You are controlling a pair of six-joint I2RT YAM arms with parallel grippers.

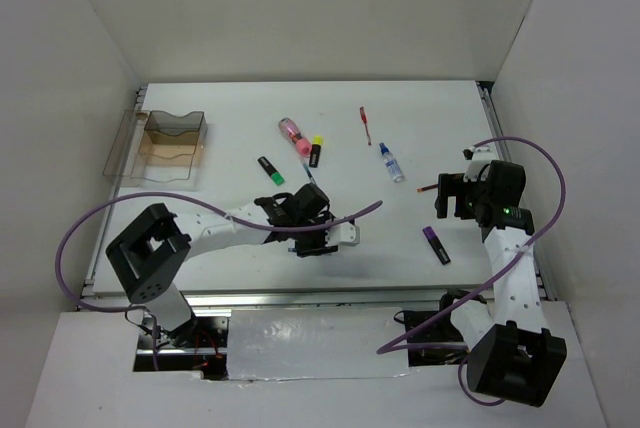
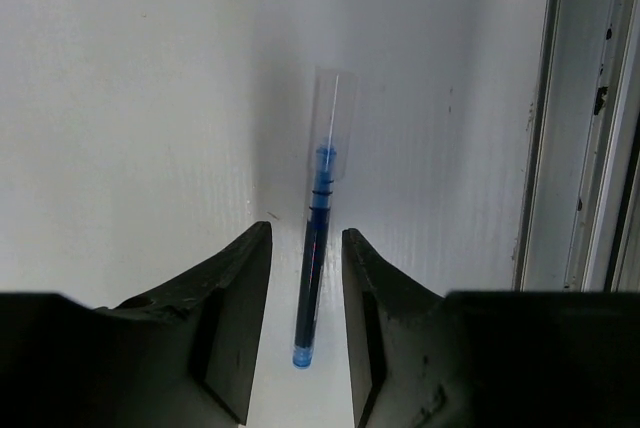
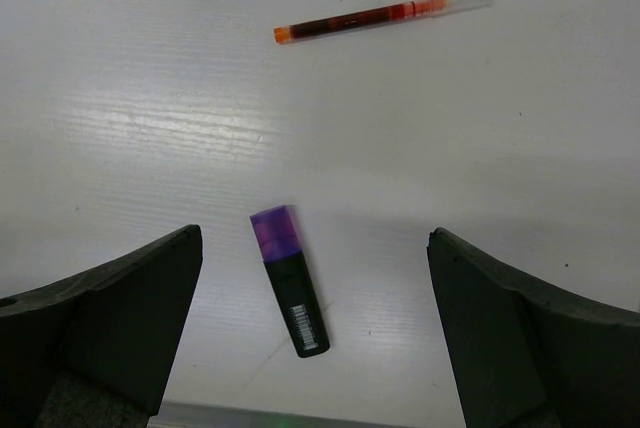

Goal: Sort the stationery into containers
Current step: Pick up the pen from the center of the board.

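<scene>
1. The thin blue pen [image 2: 316,248] has a dark translucent blue barrel, a clear cap at its far end and a lighter blue plug at its near end. It lies flat on the white table [image 1: 440,108].
2. In the left wrist view, the pen runs lengthwise between the two black fingers [image 2: 235,288] of the left gripper [image 2: 305,232]. The jaws are parted only a little, and a strip of table shows on each side of the barrel, so they are not pinching it. The capped end reaches out past the fingertips.
3. The black highlighter with a purple end [image 3: 291,281] lies on the table below the right gripper [image 3: 315,248]. The right gripper's jaws are spread wide and hold nothing. The highlighter sits between the two fingers, nearer the left side of that view, with its purple end pointing away from the camera.
4. A thin red pen with a clear cap [image 3: 380,14] lies crosswise well beyond the highlighter.
5. From above, the clear-plastic open-top box with a tan bottom [image 1: 170,145] stands at the far left of the table, well apart from both grippers.
6. Nearer the middle of the table lie a pink tube [image 1: 291,131], a yellow-ended highlighter [image 1: 316,151], a green-ended highlighter [image 1: 270,169], a second red pen [image 1: 365,125] and a blue-capped clear bottle [image 1: 391,162].
</scene>
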